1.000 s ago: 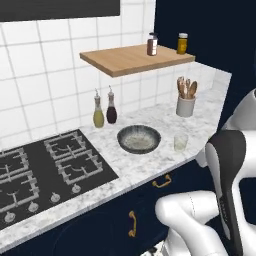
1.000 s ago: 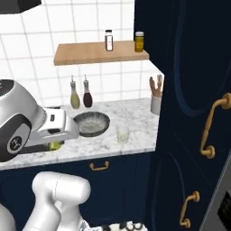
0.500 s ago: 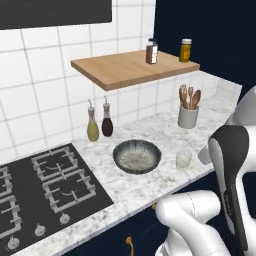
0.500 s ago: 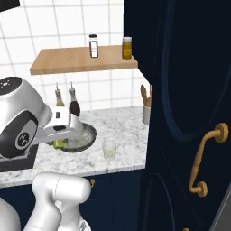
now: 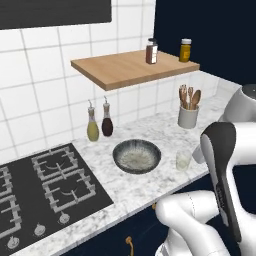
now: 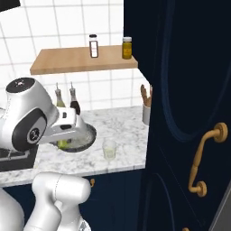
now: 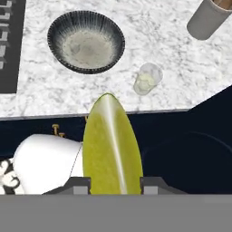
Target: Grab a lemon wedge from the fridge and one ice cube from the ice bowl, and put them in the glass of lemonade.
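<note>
**Yellow wedge carried toward the glass**

Yellow wedge (image 7: 112, 145) sits bottom centre of the hand view, pinched between the gripper (image 7: 112, 185) tips for carrying. Glass (image 7: 147, 79) stands just above it on the counter (image 7: 181, 68), bowl (image 7: 86, 41) upper left, both waiting below the hand.

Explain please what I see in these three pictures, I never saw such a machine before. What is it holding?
It is a white robot arm on a driving base in a simulated kitchen. Two pictures come from cameras on the base, behind the arm to its left and right; the third looks along the gripper. The gripper is shut on the lemon wedge. On the marble counter stand the ice bowl, the glass of lemonade, two oil bottles and a white cup of wooden utensils. A black stove lies beside them.
</note>
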Controlling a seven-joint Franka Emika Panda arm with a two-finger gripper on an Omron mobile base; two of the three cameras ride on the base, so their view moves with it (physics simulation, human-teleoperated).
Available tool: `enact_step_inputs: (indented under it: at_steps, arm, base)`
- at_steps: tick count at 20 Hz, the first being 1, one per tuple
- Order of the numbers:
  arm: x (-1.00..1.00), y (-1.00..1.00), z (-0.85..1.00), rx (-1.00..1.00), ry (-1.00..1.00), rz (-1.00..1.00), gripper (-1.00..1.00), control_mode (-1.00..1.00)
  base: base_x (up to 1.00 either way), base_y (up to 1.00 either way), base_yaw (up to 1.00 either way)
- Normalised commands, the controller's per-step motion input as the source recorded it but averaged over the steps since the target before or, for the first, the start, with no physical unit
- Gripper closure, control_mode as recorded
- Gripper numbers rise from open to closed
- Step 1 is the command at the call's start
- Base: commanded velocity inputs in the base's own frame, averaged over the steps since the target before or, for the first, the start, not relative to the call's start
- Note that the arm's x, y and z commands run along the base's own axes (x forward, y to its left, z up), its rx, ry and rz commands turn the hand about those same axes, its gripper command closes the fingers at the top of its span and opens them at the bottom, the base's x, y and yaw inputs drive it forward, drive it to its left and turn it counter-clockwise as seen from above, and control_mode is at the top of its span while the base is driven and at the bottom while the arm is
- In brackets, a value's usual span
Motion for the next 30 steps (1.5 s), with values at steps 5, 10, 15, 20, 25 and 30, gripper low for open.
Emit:
enact_step_inputs:
  at_steps: [5,10,15,20,25,30]
  arm:
    - [1.00,-0.01,-0.66,0.07,0.10,0.00,1.00,-1.00]
    - [1.00,-0.38,-0.27,0.08,0.00,-0.03,1.00,-1.00]
    - [1.00,-0.60,-0.25,0.08,0.00,-0.13,1.00,-1.00]
    - [0.84,-0.05,-0.37,0.00,0.04,-0.02,1.00,-1.00]
    - [0.09,0.00,-0.40,-0.01,0.05,0.00,1.00,-1.00]
    - [-0.03,0.00,-0.16,0.00,0.08,0.00,1.00,-1.00]
  base:
    - [0.00,0.00,0.00]
    - [0.00,0.00,0.00]
    - [0.00,0.00,0.00]
    - [0.00,0.00,0.00]
    - [0.00,0.00,0.00]
    - [0.00,0.00,0.00]
